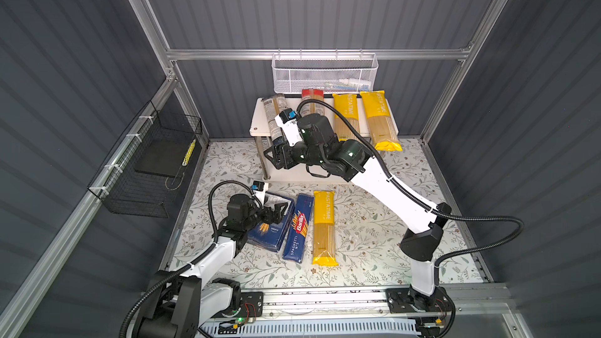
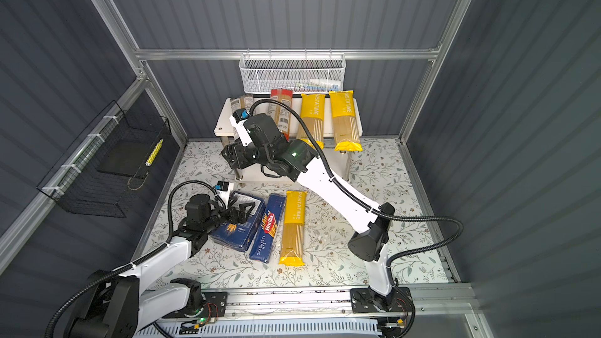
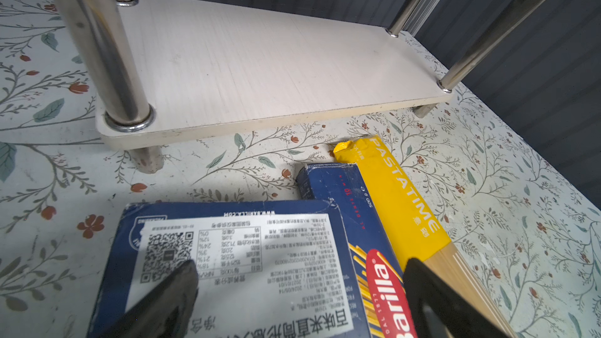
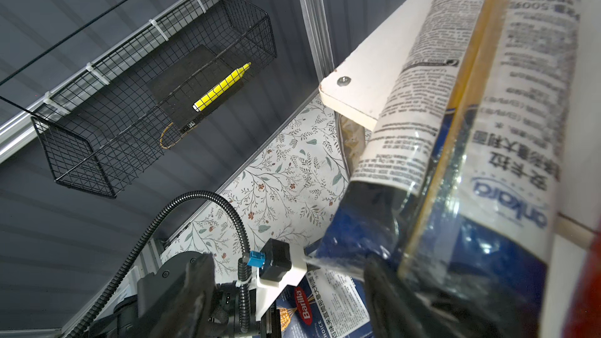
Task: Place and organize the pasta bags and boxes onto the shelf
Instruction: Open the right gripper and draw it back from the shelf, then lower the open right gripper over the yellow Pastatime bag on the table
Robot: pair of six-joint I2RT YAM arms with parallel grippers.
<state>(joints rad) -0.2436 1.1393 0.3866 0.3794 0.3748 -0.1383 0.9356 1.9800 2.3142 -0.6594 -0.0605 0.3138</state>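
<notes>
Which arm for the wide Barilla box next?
Left: the left gripper, open, hovers over the wide flat dark blue cardboard box; the right gripper is away at the front edge of the white two-tier shelf.

Dark blue slim box [image 1: 298,226] with red logo, yellow packet [image 1: 324,227], white shelf [image 1: 260,117] — tabletop [image 1: 374,238] patterned with leafy floral sprigs.

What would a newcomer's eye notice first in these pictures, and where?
Two bright yellow PASTATIME spaghetti packets lie on the top board of the white chrome-legged shelf; a third yellow packet lies on the floral table beside a slim dark blue Barilla cardboard box. The right tool, open, is at the overhanging end of a dark blue-black packet.
</notes>
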